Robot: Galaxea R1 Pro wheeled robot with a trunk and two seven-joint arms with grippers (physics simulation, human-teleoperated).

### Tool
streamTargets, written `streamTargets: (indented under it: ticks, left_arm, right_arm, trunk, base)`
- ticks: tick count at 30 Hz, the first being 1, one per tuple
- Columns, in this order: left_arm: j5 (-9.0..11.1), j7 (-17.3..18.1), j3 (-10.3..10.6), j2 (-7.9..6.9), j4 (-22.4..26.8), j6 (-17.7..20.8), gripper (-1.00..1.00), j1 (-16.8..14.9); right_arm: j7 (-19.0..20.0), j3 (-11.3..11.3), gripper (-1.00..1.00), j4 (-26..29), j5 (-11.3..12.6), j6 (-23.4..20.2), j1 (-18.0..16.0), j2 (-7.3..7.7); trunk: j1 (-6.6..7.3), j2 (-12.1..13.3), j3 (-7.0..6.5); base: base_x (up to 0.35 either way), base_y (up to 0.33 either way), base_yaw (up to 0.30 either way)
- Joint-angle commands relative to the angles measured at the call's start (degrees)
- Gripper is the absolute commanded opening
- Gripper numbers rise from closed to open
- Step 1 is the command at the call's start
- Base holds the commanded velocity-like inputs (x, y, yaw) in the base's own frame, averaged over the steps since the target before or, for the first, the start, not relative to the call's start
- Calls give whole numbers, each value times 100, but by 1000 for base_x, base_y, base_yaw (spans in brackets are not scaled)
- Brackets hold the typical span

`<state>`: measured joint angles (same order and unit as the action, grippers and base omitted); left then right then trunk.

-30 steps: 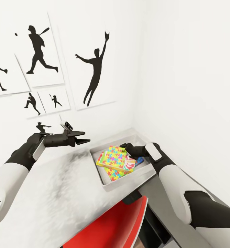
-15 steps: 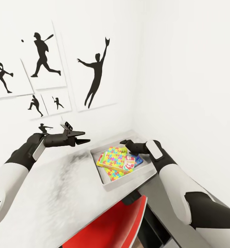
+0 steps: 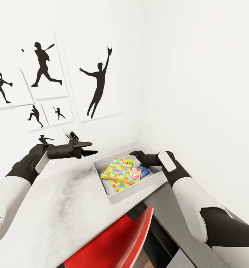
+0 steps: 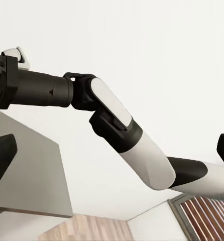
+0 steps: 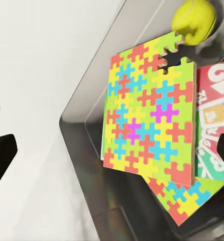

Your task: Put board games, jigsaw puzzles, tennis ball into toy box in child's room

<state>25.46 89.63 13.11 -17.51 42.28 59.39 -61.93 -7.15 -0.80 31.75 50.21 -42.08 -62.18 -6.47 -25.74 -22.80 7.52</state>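
Observation:
The toy box (image 3: 106, 190) stands on the table (image 3: 53, 212) in the wall corner. In it a jigsaw puzzle (image 3: 119, 169) (image 5: 147, 110) lies on top, with a second one (image 5: 182, 198) sticking out beneath it. Beside them are a red-and-green board game (image 3: 135, 175) (image 5: 212, 125) and a blue one (image 3: 144, 172). The tennis ball (image 5: 194, 20) rests in the box's far corner. My right gripper (image 3: 134, 153) hovers open above the box's far side, holding nothing. Open as well, my left gripper (image 3: 93, 147) hangs above the table to the left of the box.
A red chair (image 3: 113, 242) is tucked under the table's near edge. White walls meet just behind the box, with black sports silhouettes (image 3: 98, 85) on the left wall. A darker grey surface (image 3: 169, 219) runs below my right arm.
My right gripper has drawn up and back from the box's contents, leaving the tennis ball lying free in the box. The camera has shifted a little. The left arm holds still.

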Motion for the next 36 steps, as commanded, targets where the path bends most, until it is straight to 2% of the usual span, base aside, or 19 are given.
streamTargets:
  ticks: [1,29,36]
  left_arm:
    - [1,37,24,-7,-1,61,100,-5]
    - [3,37,18,-16,-1,59,100,-3]
    - [3,37,16,-32,7,59,100,-3]
  right_arm:
    - [-59,-8,100,7,59,-15,-5,-3]
    - [-59,1,100,26,59,-10,-5,-12]
    - [-59,1,100,28,59,-10,-5,-12]
  trunk:
    - [-4,-12,4]
    - [-4,-12,-242]
    - [-4,-12,-301]
  base:
    - [-22,0,-128]
    - [-156,125,-160]
    - [-48,52,-181]
